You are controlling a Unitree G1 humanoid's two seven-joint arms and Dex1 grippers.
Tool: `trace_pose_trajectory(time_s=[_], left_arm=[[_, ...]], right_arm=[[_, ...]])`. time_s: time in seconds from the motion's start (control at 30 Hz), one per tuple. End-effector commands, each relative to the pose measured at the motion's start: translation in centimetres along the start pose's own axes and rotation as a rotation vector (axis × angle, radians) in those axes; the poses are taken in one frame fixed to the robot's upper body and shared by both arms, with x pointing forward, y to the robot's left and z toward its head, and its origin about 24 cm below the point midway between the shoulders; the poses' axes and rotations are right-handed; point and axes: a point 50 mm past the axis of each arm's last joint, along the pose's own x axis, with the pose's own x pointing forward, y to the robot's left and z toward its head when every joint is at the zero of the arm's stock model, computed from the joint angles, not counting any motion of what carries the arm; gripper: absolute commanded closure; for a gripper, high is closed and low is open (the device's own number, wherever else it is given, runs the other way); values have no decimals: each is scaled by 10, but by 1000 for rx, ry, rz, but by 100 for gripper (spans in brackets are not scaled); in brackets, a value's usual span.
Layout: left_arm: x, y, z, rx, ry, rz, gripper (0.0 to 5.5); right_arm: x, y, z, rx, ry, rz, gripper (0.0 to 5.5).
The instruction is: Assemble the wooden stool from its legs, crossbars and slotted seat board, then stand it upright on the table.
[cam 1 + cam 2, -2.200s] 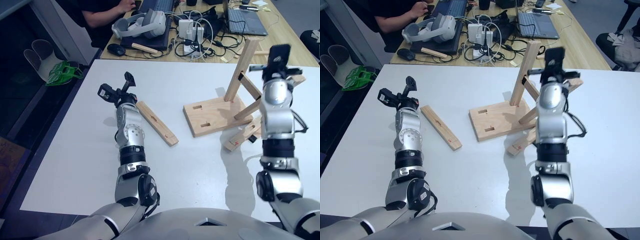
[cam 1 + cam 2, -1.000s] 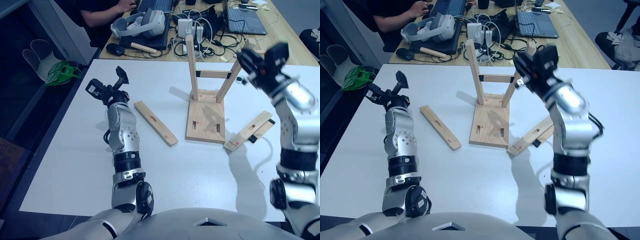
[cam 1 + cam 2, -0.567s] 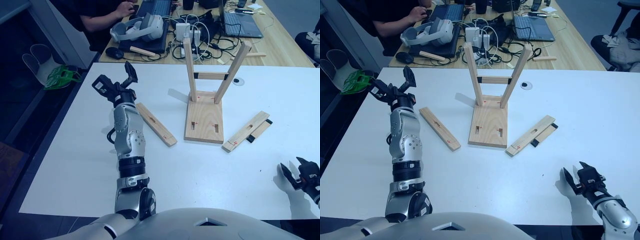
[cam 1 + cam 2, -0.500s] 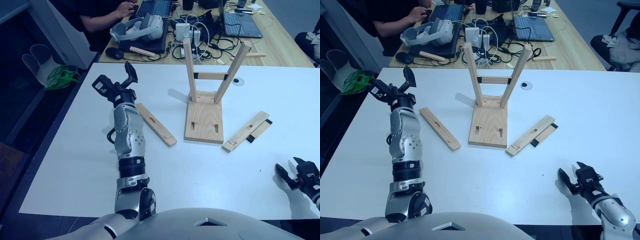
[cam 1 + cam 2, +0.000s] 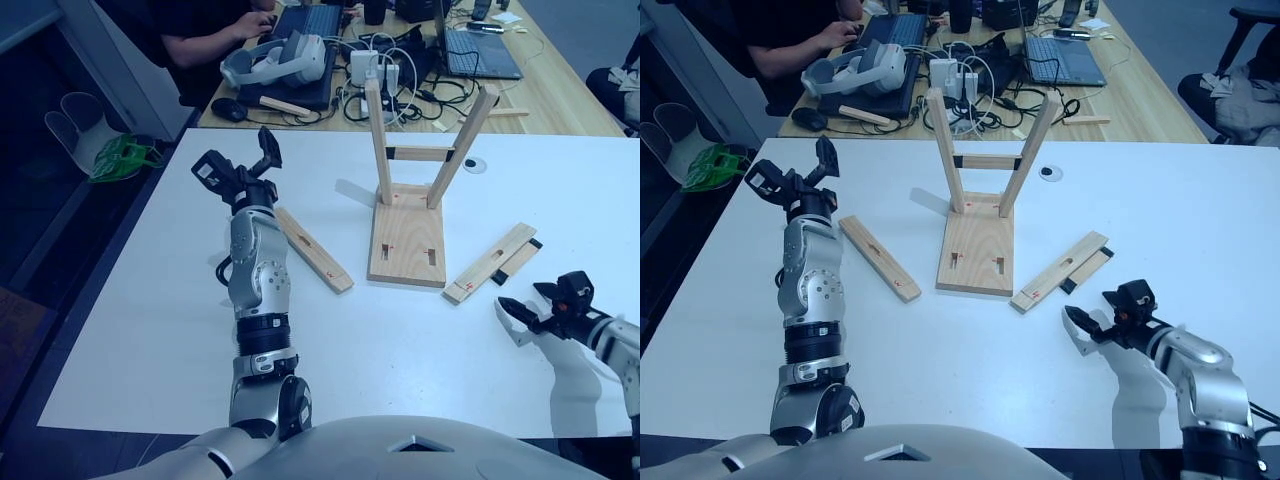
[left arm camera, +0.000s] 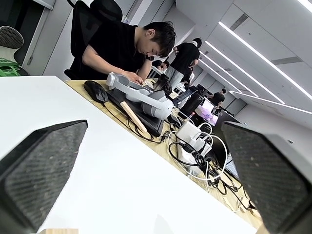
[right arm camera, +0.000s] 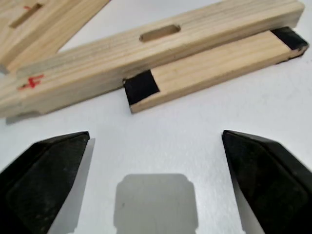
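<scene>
I'm seeing the pale wooden slotted seat board [image 5: 405,245] lying flat mid white desk [image 5: 150,300]. Two upright wooden legs [image 5: 377,140] are standing at its far end, with a short wooden crossbar [image 5: 422,153] joining them. One loose slotted wooden leg [image 5: 312,248] is lying just left of the board. Another loose wooden leg [image 5: 490,262] is lying on its right, touching a shorter black-tipped wooden bar [image 7: 214,68]. Right end effector [image 5: 527,303] is down at the desk surface near that pair, fingers spread, holding nothing. Left end effector [image 5: 238,160] is sitting raised over the desk's left side, also spread.
</scene>
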Motion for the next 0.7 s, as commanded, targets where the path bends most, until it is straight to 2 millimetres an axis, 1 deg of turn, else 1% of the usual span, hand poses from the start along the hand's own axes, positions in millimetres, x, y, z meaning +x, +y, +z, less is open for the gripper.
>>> trace_pose_trajectory(time_s=[0.03,0.13,0.27,0.33,0.4,0.5,0.7], left_arm=[[3,-2,1,13,18,-18,39],[5,-1,2,18,27,-24,39],[6,1,3,24,37,-25,39],[7,2,3,28,43,-26,39],[7,3,3,31,48,-26,39],[7,4,2,29,57,-25,39],[6,3,2,21,60,-23,39]], right_arm=[[26,5,-38,128,209,80,47],[36,-4,-33,33,256,80,47],[47,-6,-31,-75,317,114,47],[50,-7,-32,-138,343,126,47],[51,-14,-31,-180,354,89,47],[49,-24,-35,-199,355,9,47],[28,-44,-43,-165,324,-119,47]])
